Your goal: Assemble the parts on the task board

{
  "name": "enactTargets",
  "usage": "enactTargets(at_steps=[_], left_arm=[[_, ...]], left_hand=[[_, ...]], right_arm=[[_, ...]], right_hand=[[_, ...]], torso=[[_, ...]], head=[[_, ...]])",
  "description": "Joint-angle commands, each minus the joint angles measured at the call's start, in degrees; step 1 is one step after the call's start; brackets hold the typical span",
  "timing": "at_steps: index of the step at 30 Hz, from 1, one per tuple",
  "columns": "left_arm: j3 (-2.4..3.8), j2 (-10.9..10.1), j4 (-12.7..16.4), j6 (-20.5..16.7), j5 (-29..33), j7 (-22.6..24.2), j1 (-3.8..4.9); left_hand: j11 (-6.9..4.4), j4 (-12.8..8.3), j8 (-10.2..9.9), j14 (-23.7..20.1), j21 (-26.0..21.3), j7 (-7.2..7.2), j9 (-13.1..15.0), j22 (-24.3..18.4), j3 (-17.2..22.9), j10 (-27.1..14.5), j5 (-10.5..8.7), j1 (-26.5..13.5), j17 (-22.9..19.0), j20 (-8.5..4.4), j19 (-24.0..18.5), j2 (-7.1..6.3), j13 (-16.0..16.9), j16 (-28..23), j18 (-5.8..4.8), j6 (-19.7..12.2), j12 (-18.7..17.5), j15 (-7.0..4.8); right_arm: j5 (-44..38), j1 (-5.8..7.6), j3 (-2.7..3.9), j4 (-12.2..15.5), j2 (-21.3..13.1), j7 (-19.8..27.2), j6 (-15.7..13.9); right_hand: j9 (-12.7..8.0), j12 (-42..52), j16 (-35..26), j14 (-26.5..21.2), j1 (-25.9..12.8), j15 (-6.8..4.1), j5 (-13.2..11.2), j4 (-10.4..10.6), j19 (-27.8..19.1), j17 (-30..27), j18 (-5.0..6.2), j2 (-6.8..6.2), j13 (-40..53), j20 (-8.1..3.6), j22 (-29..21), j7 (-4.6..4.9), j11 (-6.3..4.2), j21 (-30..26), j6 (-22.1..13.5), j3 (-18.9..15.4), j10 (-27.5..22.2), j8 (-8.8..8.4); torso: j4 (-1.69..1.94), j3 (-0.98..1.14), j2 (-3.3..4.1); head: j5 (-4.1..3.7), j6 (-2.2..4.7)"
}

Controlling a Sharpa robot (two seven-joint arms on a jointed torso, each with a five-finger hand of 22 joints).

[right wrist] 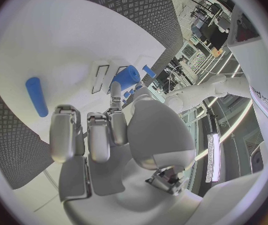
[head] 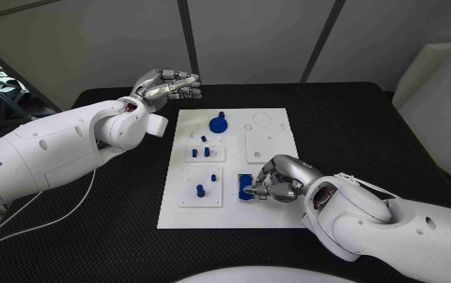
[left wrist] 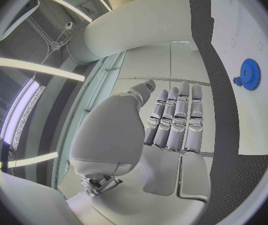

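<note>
Right robot hand (head: 274, 182) pinching a blue rectangular part (head: 245, 186) on the white task board (head: 268, 215); left robot hand (head: 167, 86) empty, fingers straight.

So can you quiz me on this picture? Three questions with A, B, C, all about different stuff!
1. Where is the round blue toothed gear?
A. On the flat white task board
B. On the black table
C. In a robot hand

2. What colour are the small plastic pegs standing in the task board?
A. Red
B. Blue
C. Yellow

3. What is the silver left hand holding?
A. The gear
B. A peg
C. Nothing

Answers:
1. A, because the gear sits on the far part of the task board, with white all round it.
2. B, because every peg on the task board is blue.
3. C, because the left hand hangs past the task board's far corner with its fingers stretched out and nothing in them.
</note>
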Motion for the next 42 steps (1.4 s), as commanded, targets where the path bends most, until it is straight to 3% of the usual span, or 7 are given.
enactTargets(at_steps=[1, 17, 20, 24, 31, 34, 42], left_arm=[[0.04, 0.0, 0.1, 0.6, 0.2, 0.2, 0.08], [0.04, 0.0, 0.1, 0.6, 0.2, 0.0, 0.08], [0.04, 0.0, 0.1, 0.6, 0.2, -0.1, 0.08], [0.04, -0.1, 0.1, 0.6, 0.2, -0.1, 0.08], [0.04, -0.1, 0.1, 0.6, 0.2, -0.2, 0.08], [0.04, -0.2, 0.1, 0.6, 0.2, -0.2, 0.08], [0.03, -0.3, 0.1, 0.6, 0.2, -0.2, 0.08]], left_hand=[[0.14, 0.0, 0.3, 0.4, 0.0, 0.03, 0.0, 0.0, -0.3, -0.1, 0.03, -0.3, 0.0, -0.15, 0.4, 0.04, 0.0, -0.3, -0.18, -0.3, -0.2, 0.03], [0.15, 0.0, 0.3, 0.4, 0.0, 0.04, 0.0, -0.1, -0.3, -0.1, 0.03, -0.3, 0.0, -0.15, 0.4, 0.07, 0.0, -0.3, -0.18, -0.4, -0.2, 0.03], [0.15, 0.0, 0.3, 0.4, 0.0, 0.04, 0.0, -0.1, -0.3, -0.1, 0.03, -0.3, 0.0, -0.15, 0.4, 0.07, 0.0, -0.3, -0.18, -0.4, -0.2, 0.03], [0.15, 0.0, 0.3, 0.4, 0.0, 0.04, 0.0, -0.1, -0.3, -0.1, 0.03, -0.3, 0.0, -0.15, 0.4, 0.07, 0.0, -0.3, -0.18, -0.4, -0.2, 0.03], [0.15, 0.0, 0.3, 0.4, 0.0, 0.04, 0.0, -0.1, -0.3, -0.1, 0.03, -0.3, 0.0, -0.15, 0.4, 0.07, 0.0, -0.3, -0.18, -0.4, -0.2, 0.03], [0.15, 0.0, 0.3, 0.4, 0.0, 0.04, 0.0, -0.1, -0.3, -0.1, 0.03, -0.3, 0.0, -0.15, 0.4, 0.07, 0.0, -0.3, -0.18, -0.4, -0.2, 0.03], [0.16, 0.0, 0.3, 0.4, 0.0, 0.05, 0.0, -0.3, -0.4, -0.1, 0.04, -0.2, 0.0, -0.15, 0.4, 0.17, 0.0, -0.4, -0.18, -0.4, -0.2, 0.04]], right_arm=[[-0.5, 0.05, 0.01, 0.1, 0.0, 1.5, 0.5], [-3.4, 0.05, 0.01, -2.0, 1.0, -0.1, 0.6], [-3.8, 0.05, 0.01, -2.2, 1.2, 0.0, 1.2], [-4.2, 0.05, 0.01, -2.3, 1.3, 0.2, 1.7], [-4.5, 0.05, 0.01, -1.9, 0.9, 0.7, 2.8], [-4.4, 0.05, 0.01, -1.6, 0.3, 1.2, 3.7], [-4.1, 0.06, 0.01, -0.9, -0.8, 1.8, 4.3]], right_hand=[[0.2, 0.4, 0.3, 6.0, 0.8, -0.57, 0.4, -0.4, 0.2, 15.1, -0.91, 0.03, 6.3, -0.38, 4.5, -0.3, -0.45, 0.0, 0.4, 0.1, 1.9, 0.08], [1.5, 0.3, 0.3, 6.0, 5.6, -0.93, 1.1, -2.3, 0.3, 15.1, -0.94, 2.01, 6.6, -0.71, 4.7, -0.79, -0.89, 0.0, 0.8, 0.7, 2.0, 0.18], [1.7, 0.4, 0.3, 6.0, 6.6, -1.03, 1.0, -2.8, 0.3, 15.1, -0.94, 1.92, 6.6, -0.78, 4.7, -0.92, -1.01, 0.0, 0.8, 0.7, 2.0, 0.23], [2.0, 0.3, 0.3, 6.0, 8.0, -1.12, -1.1, -3.6, 0.3, 15.1, -0.95, 1.89, 6.7, -0.9, 4.7, -0.96, -1.07, 0.0, 0.8, 0.8, 2.1, 0.17], [2.3, 0.6, 0.3, 6.0, 10.4, -1.29, -0.7, -5.1, 0.3, 15.1, -0.94, 1.75, 7.0, -1.02, 4.7, -1.23, -1.31, 0.0, 1.0, 1.5, 2.2, 0.11], [2.4, 0.8, 0.3, 6.0, 11.8, -1.34, -1.7, -6.0, 0.3, 15.1, -0.95, 1.6, 7.2, -1.11, 4.8, -1.24, -1.33, 0.0, 1.0, 2.0, 2.2, -0.08], [2.5, 0.8, 0.3, 6.0, 12.0, -1.31, -2.6, -6.2, 0.4, 15.1, -0.98, 1.39, 7.2, -1.12, 4.9, -1.11, -1.26, 0.1, 1.1, 2.1, 2.3, -0.29]], torso=[[0.02, -0.03, 0.01], [0.08, -0.06, 0.03], [0.11, -0.04, 0.02], [0.06, -0.04, 0.02], [0.05, -0.04, 0.0], [0.04, -0.02, 0.01], [-0.01, -0.03, 0.01]], head=[[-0.03, 0.0], [-0.11, -0.03], [-0.07, -0.1], [-0.08, -0.17], [-0.09, -0.34], [-0.08, -0.42], [-0.06, -0.44]])
